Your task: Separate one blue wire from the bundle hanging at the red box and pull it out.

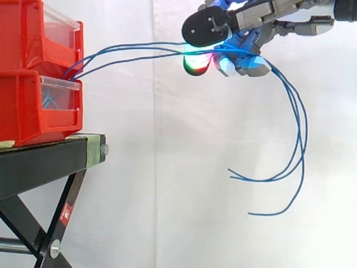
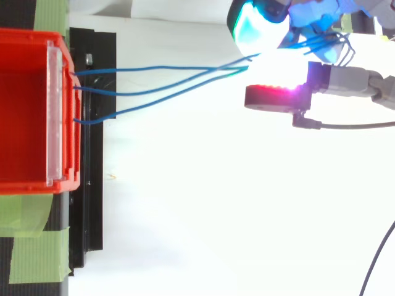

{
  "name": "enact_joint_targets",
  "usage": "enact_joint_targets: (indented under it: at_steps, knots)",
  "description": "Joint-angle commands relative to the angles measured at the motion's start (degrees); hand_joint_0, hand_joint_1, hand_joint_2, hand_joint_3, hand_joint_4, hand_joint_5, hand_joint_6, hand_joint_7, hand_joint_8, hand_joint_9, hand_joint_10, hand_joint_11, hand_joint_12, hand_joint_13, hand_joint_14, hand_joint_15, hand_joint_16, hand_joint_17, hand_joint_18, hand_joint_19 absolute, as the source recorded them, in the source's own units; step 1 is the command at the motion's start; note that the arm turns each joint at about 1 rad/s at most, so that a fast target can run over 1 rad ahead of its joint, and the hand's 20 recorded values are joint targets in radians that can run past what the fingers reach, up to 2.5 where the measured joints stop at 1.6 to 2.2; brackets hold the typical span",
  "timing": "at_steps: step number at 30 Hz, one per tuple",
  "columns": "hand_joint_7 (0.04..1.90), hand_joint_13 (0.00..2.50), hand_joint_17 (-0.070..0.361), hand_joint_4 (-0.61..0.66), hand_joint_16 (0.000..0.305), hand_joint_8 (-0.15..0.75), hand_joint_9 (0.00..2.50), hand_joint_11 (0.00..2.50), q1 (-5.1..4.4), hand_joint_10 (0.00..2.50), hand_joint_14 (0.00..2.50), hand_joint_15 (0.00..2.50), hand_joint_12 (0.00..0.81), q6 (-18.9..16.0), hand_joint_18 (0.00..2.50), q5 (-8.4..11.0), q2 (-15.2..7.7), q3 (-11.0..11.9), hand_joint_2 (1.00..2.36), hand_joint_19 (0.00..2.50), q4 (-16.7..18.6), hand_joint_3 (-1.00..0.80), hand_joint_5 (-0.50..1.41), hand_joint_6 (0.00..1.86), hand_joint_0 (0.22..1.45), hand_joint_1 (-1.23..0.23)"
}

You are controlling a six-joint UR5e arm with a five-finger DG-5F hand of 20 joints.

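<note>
- Two red bins are stacked on a black stand (image 1: 39,159) at the left, in front of a white curtain (image 1: 167,167).
- The lower bin (image 1: 22,106) has a clear front panel (image 1: 58,101), and a tangle of blue wire shows behind it.
- The upper bin (image 1: 22,33) also has a clear front. From above, its red floor (image 2: 24,111) shows. What is behind its panel in the side view I cannot tell.
- The wires (image 2: 160,91) come out over the lower bin's front, just under the upper bin. There are three strands, spaced along the bin's edge.
- They run nearly level across open air to the hand (image 1: 256,25), well apart from the bins, and converge there.
- The hand is closed on the wires, its fingers curled round them. One of its pads (image 1: 195,62) glows green and red, others white and cyan.
- Past the hand the loose ends hang down in long curves, touching nothing.
- All three strands go into the grip together.
- Green tape (image 2: 37,246) lies on the stand beside the bin.
</note>
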State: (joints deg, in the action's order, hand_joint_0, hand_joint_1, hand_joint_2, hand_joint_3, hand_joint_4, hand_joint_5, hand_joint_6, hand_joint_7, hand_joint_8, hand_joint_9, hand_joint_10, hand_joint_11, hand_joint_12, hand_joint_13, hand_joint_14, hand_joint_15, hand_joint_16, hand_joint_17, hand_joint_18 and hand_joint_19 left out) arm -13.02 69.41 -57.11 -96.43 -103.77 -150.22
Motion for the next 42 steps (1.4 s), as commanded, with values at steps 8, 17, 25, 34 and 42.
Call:
enact_joint_targets:
  at_steps: [8, 17, 25, 34, 42]
  knots:
    - [1.11, 1.26, 0.105, 0.19, 0.047, 0.335, 1.07, 1.17, -1.13, 0.02, 0.01, 1.58, 0.34, -17.5, 0.58, -0.02, 0.0, 0.0, 1.03, 0.68, -6.1, -0.15, -0.18, 0.77, 0.64, -0.64]
    - [1.1, 1.17, 0.104, 0.19, 0.046, 0.335, 1.07, 1.16, -1.3, 0.02, 0.02, 1.48, 0.355, -22.0, 0.58, -0.11, 0.0, 0.0, 1.03, 0.66, -6.0, -0.15, -0.18, 0.77, 0.64, -0.64]
    - [1.11, 0.92, 0.101, 0.19, 0.045, 0.342, 1.07, 1.15, -1.3, 0.02, 0.03, 0.96, 0.403, -20.6, 0.56, 0.24, 0.0, 0.1, 1.03, 0.62, -6.0, -0.16, -0.18, 0.77, 0.64, -0.64]
    - [1.1, 0.71, 0.102, 0.2, 0.045, 0.336, 1.04, 1.13, -1.48, 0.02, 0.02, 0.63, 0.395, -26.0, 0.54, 0.33, 0.0, 0.2, 1.03, 0.61, -6.0, -0.17, -0.18, 0.77, 0.64, -0.64]
    - [1.09, 0.77, 0.102, 0.2, 0.045, 0.343, 1.04, 1.12, -1.92, 0.02, 0.02, 0.66, 0.382, -34.7, 0.54, 0.07, -0.1, 0.1, 1.03, 0.62, -10.0, -0.16, -0.18, 0.77, 0.64, -0.64]
